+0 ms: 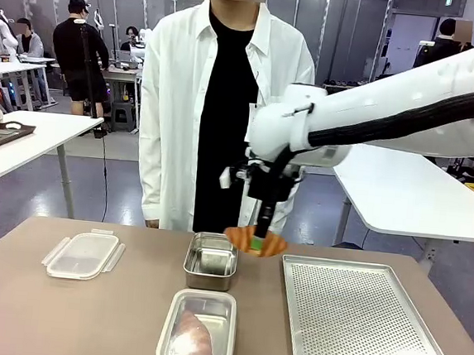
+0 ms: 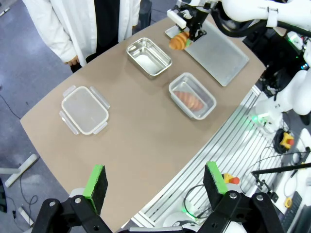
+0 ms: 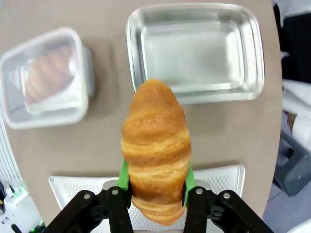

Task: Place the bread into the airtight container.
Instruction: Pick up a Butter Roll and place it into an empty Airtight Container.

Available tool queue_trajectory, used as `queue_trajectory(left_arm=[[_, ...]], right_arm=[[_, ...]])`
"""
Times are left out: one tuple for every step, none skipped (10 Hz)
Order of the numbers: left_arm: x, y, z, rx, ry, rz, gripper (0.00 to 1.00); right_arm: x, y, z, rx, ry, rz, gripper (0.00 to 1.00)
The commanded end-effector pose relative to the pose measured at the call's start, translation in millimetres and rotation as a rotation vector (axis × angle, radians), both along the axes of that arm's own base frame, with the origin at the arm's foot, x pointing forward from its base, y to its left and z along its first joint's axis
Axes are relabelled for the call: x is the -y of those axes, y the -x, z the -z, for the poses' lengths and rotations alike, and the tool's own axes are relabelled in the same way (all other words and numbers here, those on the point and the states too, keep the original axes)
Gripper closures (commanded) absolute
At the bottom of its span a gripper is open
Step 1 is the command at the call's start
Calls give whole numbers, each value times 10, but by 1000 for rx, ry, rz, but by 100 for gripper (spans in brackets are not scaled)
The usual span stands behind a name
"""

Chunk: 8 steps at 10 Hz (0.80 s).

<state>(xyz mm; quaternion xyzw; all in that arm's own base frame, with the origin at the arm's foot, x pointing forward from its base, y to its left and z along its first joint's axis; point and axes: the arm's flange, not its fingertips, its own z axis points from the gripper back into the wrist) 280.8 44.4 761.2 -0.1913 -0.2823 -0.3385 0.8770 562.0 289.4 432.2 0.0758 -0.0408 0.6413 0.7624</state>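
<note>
Over far middle of brown table (image 1: pixel 83 322): right end effector (image 1: pixel 258 244) clamps golden croissant (image 3: pixel 155 141), just right of rectangular steel container (image 1: pixel 209 280). Left end effector (image 2: pixel 155 179) spread wide above near edge.

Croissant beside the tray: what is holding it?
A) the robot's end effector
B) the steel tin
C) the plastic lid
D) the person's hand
A: the right end effector is shut on the croissant, in the air near the empty tin.
</note>
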Motion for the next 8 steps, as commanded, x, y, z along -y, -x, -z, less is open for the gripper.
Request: queue_trajectory(left_arm=[[3,8,-10,8,4,17,0],[3,8,-10,8,4,17,0],[3,8,-10,8,4,17,0],[3,8,-10,8,4,17,0],[3,8,-10,8,4,17,0],[3,8,-10,8,4,17,0],[3,8,-10,8,4,17,0],[3,8,-10,8,4,17,0]], right_arm=[[-303,-156,37,-19,12,17,54],[-511,-189,85,-28,10,6,54],[-664,-208,147,-26,22,-14,54],[-772,-246,190,-8,17,-14,54],[-826,-276,235,-11,15,-15,54],[-791,-254,248,-46,28,-57,54],[-755,-182,273,-11,-7,-39,54],[-755,-182,273,-11,-7,-39,54]])
